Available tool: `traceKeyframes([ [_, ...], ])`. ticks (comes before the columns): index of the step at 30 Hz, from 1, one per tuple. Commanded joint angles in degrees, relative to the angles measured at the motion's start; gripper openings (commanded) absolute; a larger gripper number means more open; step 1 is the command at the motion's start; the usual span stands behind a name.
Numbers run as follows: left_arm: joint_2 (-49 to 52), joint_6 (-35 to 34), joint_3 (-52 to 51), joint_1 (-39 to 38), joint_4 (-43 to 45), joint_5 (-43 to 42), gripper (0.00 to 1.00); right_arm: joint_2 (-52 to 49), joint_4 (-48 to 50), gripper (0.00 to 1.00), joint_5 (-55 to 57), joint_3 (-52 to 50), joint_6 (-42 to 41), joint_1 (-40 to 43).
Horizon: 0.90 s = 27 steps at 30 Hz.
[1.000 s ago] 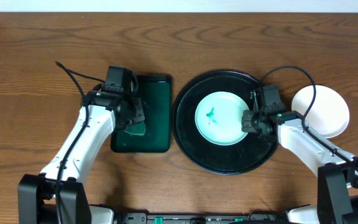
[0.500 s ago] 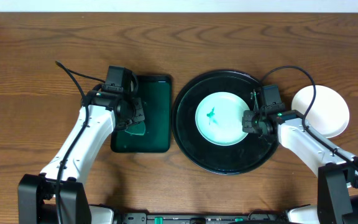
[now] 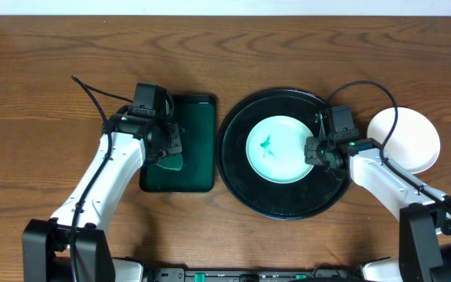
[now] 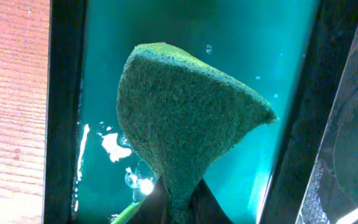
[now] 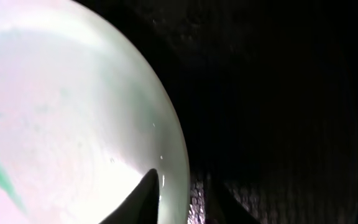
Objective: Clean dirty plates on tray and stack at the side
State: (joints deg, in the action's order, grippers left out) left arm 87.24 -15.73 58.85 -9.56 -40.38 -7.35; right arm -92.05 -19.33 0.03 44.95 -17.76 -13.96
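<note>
I have the wooden table [image 3: 53, 47] under both arms, and I take the tray [image 3: 237, 180], the big round black one, as my mark for everything else. Just off the tray's left edge, close to touching, lies a smaller rectangular dark green tray [image 3: 198, 133].

One plate [image 3: 284, 133] sits flat inside the tray, roughly in its middle. Off the tray's right edge, on the bare wood, is the other white plate [image 3: 417, 141]; I cannot tell whether more than one is stacked there.

To the left of the tray, over the near part of the green tray, hangs a green sponge [image 4: 179, 118]. My left gripper [image 4: 176, 205] is clamped tight on its narrow lower end, so it fans out wide above the fingers.

My right gripper [image 5: 182, 199] is low inside the tray at the centre plate's right rim. Its jaws are a little apart, one finger over the plate and the other over the black tray floor, with the rim between them.

A small green smear [image 3: 266, 146] marks that plate, left of its middle.
</note>
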Motion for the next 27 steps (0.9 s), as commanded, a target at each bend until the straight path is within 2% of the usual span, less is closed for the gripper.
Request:
traceKeyframes([
  [1,-0.11,1.99,0.24,-0.17,0.20,-0.11,0.07,-1.46,1.11,0.04,0.59,0.26,0.24,-0.39],
  [2,-0.11,1.99,0.24,-0.17,0.20,-0.11,0.07,-1.51,1.46,0.01,0.59,0.26,0.26,-0.39],
  [10,-0.11,1.99,0.24,-0.17,0.66,-0.11,0.07,-1.75,2.84,0.01,0.59,0.24,1.11,-0.39],
  [11,-0.11,1.99,0.24,-0.17,0.74,-0.11,0.07,-1.86,2.84,0.06,0.59,0.24,1.11,-0.39],
  [12,-0.11,1.99,0.24,-0.17,0.85,-0.11,0.07,-2.03,2.84,0.19,0.59,0.24,1.11,-0.39],
  [13,-0.11,2.03,0.24,-0.17,1.09,-0.09,0.07,-2.23,2.84,0.27,0.59,0.24,1.11,-0.39],
  [15,-0.11,2.32,0.24,-0.17,1.62,-0.09,0.07,-2.54,2.84,0.29,0.59,0.24,1.14,-0.39],
  [19,-0.11,2.43,0.37,-0.17,2.75,-0.09,0.07,-2.80,3.54,0.08,0.57,0.26,1.11,-0.39],
  [21,-0.11,2.47,1.14,-0.17,2.49,-0.07,0.07,-2.80,3.93,0.01,0.55,0.26,1.09,-0.39],
  [27,0.02,2.62,10.43,-0.17,-5.03,4.52,0.07,-2.78,4.31,0.01,-3.82,0.26,1.07,-0.39],
])
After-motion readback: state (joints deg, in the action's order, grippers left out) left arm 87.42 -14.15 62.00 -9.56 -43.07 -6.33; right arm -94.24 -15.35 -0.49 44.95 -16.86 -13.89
